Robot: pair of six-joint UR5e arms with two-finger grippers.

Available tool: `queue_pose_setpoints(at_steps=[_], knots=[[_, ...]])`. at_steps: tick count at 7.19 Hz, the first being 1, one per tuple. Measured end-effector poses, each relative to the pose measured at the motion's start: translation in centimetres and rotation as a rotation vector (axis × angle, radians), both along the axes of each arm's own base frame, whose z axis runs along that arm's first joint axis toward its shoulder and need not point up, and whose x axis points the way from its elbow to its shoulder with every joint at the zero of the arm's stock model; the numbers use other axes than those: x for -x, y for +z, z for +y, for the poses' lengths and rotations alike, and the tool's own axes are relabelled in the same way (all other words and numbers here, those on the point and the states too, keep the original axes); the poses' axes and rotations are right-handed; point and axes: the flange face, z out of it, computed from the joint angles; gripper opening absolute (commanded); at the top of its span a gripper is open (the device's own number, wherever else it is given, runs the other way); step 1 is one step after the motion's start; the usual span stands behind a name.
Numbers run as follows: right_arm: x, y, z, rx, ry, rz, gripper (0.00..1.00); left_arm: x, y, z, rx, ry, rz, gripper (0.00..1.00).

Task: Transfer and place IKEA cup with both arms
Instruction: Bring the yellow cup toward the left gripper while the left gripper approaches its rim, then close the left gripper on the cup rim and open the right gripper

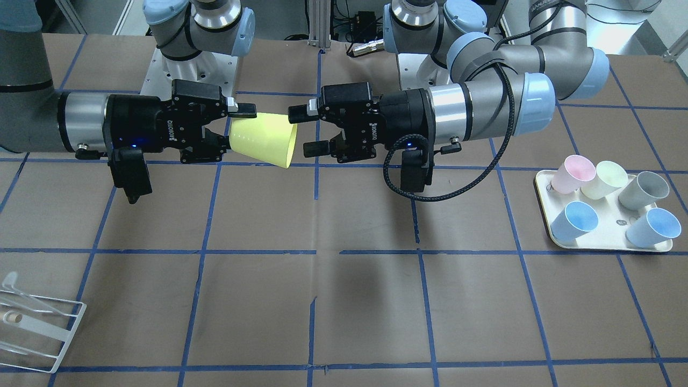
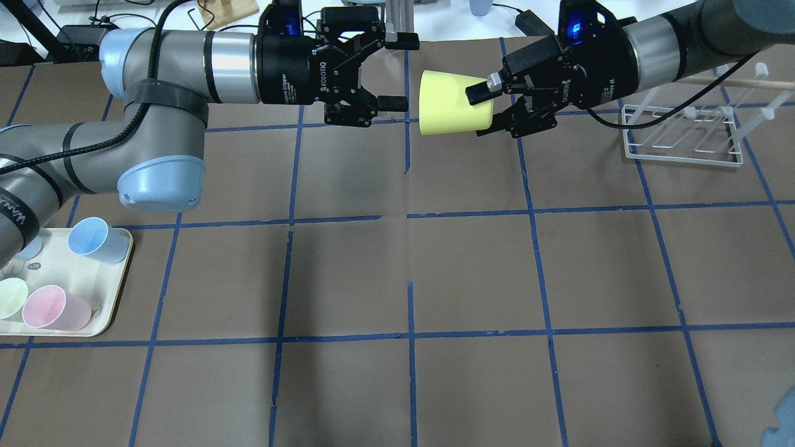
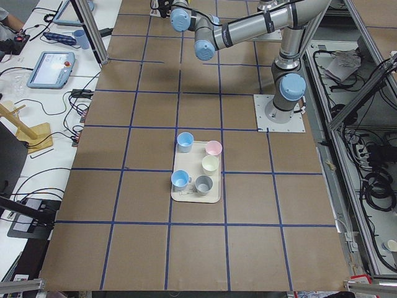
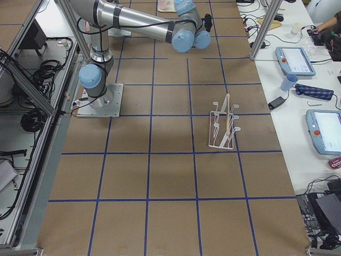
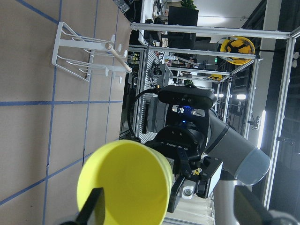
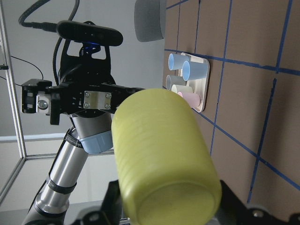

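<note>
I count two arms: left arm [image 2: 155,49], right arm [image 2: 689,34]. Two grippers: left gripper [image 2: 397,72], right gripper [image 2: 487,110]. Cups in work area, I make six: one lime-yellow IKEA cup [image 2: 450,102], plus five on tray: one pink cup [image 1: 574,173], one pale yellow cup [image 1: 604,179], one grey cup [image 1: 643,189], two blue, namely blue cup [image 1: 575,222] and second blue cup [image 1: 653,227]. One cream tray [image 1: 607,244]. One white wire rack [image 2: 683,161]. On side bench I see two tablets, near tablet [image 4: 325,130] and far tablet [image 4: 295,58], plus one bench cup [image 4: 289,81], also blue.
</note>
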Motion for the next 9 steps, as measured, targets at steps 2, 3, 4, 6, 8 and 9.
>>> queue_pose_setpoints(at_steps=[2, 3, 4, 6, 8, 9], knots=[[-1.6, 0.0, 0.3, -0.007, 0.016, -0.008, 0.28, 1.3, -0.4, 0.1, -0.010, -0.024, 0.000, 0.32], [-2.1, 0.1, 0.3, -0.010, 0.014, -0.014, 0.28, 1.6, -0.5, 0.2, -0.017, -0.027, 0.000, 0.29], [-2.3, 0.1, 0.3, -0.012, 0.012, -0.016, 0.28, 1.6, -0.5, 0.2, -0.023, -0.026, 0.000, 0.21], [-2.4, 0.1, 0.3, -0.014, 0.011, -0.017, 0.95, 1.4, -0.2, 0.2, -0.023, -0.022, 0.001, 0.00], [-2.3, 0.1, 0.3, -0.024, 0.007, -0.015, 1.00, 1.1, 0.0, 0.1, -0.018, -0.017, 0.000, 0.00], [-2.1, 0.1, 0.3, -0.033, 0.007, -0.012, 1.00, 1.1, 0.1, 0.1, -0.016, -0.017, 0.001, 0.00]])
